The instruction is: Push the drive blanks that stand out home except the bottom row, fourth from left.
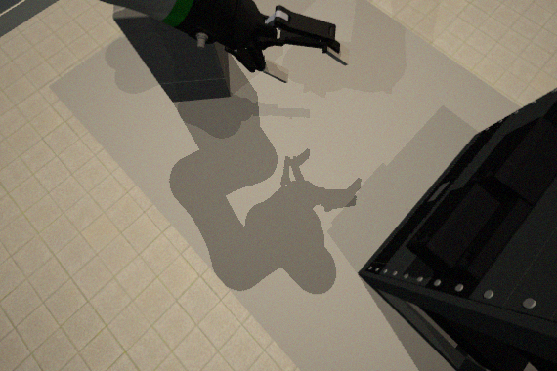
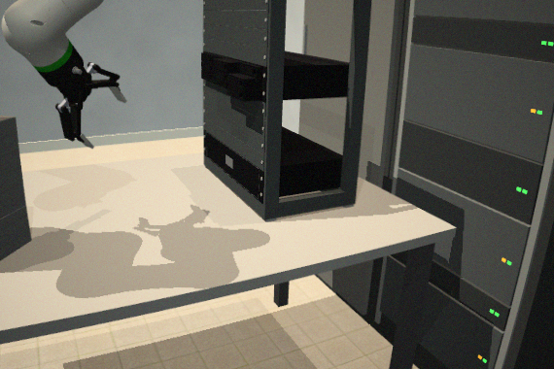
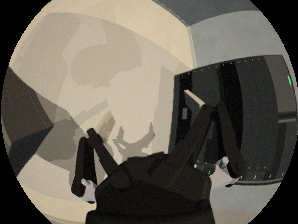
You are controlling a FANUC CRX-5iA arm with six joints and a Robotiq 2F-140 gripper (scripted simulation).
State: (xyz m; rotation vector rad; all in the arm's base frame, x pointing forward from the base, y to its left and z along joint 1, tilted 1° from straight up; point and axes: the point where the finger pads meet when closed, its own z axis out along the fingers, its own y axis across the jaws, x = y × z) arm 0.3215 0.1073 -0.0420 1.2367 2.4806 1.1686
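The dark open-frame rack (image 2: 287, 99) stands on the table at the right. The black storage chassis (image 2: 233, 77) sits in its upper middle. Some of its drive blanks stand out from the front, but the steep angle hides which ones. From above the rack's front side shows. My gripper (image 2: 103, 117) is open and empty. It hangs in the air well to the left of the rack's front, far from the chassis. It also shows in the overhead view (image 1: 313, 69). In the wrist view my spread fingers frame the table, with the rack (image 3: 233, 123) to the right.
A dark box (image 2: 10, 186) stands at the table's left edge, under my arm (image 1: 186, 61). A second black unit (image 2: 233, 169) sits low in the rack. A tall server cabinet (image 2: 476, 148) stands beyond the table's right edge.
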